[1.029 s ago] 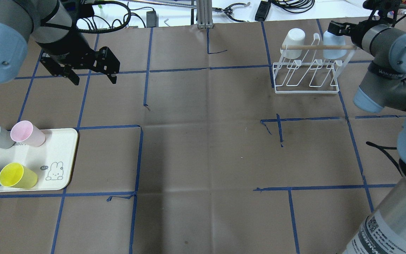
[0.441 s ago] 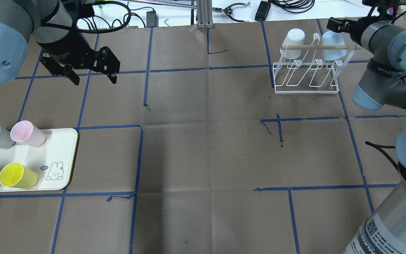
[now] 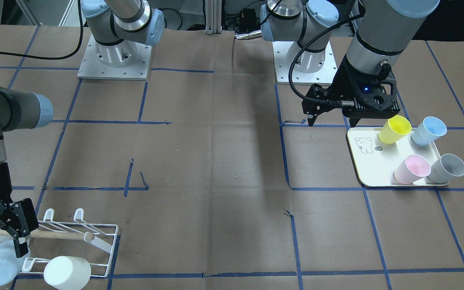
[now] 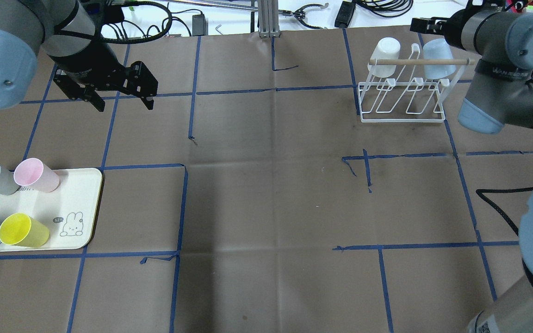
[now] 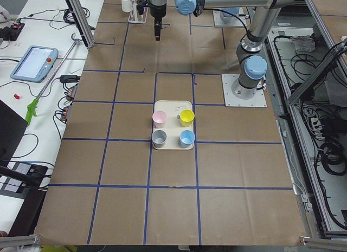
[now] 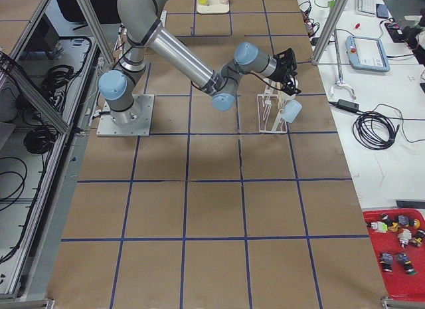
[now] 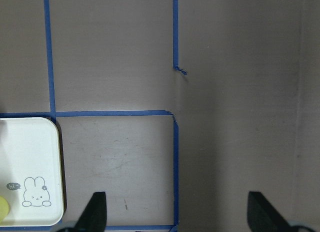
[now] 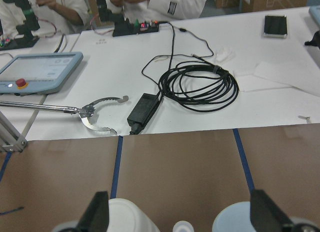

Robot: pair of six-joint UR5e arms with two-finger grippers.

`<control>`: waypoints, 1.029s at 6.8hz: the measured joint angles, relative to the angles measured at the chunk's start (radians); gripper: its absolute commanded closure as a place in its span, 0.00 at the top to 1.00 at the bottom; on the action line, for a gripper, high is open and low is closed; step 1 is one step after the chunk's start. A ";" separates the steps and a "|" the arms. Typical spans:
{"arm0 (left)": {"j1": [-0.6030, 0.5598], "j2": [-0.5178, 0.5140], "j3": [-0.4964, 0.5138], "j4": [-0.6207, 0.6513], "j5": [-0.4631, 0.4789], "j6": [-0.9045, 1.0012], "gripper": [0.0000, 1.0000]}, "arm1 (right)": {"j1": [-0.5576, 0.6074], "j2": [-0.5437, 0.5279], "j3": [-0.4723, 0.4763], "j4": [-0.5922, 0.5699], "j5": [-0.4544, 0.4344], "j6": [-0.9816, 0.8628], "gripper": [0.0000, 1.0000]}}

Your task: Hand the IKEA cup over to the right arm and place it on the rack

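Though the pale blue cup (image 4: 434,69) seems seated on the rack (image 4: 405,61), it looks light, stiff, slick plastic: pinch mid-wall, gently. Right hand (image 8: 181,214) and left hand (image 4: 123,102) both gape open, empty.

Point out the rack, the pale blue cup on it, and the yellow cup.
rack (image 4: 405,61): overhead view, wooden dowel.
pale blue cup (image 4: 437,51): overhead view, side wall.
yellow cup (image 4: 15,229): overhead view, open mouth.

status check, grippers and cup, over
Left gripper open, empty. Right gripper open above the rack. Light blue cup sits on rack beside white cup. Nothing blocking.
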State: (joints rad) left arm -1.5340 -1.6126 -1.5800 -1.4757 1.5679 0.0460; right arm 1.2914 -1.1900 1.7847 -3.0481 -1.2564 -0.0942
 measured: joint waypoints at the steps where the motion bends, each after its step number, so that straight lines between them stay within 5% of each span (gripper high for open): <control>1: 0.000 -0.001 0.000 0.000 0.000 0.000 1.00 | 0.023 -0.079 -0.004 0.146 -0.033 0.000 1.00; 4: 0.000 -0.001 0.000 0.000 0.000 0.000 1.00 | 0.175 -0.256 -0.064 0.706 -0.245 0.030 1.00; 7: 0.000 -0.001 0.000 0.000 0.000 0.000 1.00 | 0.307 -0.410 -0.071 1.175 -0.301 0.188 1.00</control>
State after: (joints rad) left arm -1.5342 -1.6133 -1.5800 -1.4757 1.5677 0.0460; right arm 1.5986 -1.6000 1.7140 -1.8727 -1.5573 0.0940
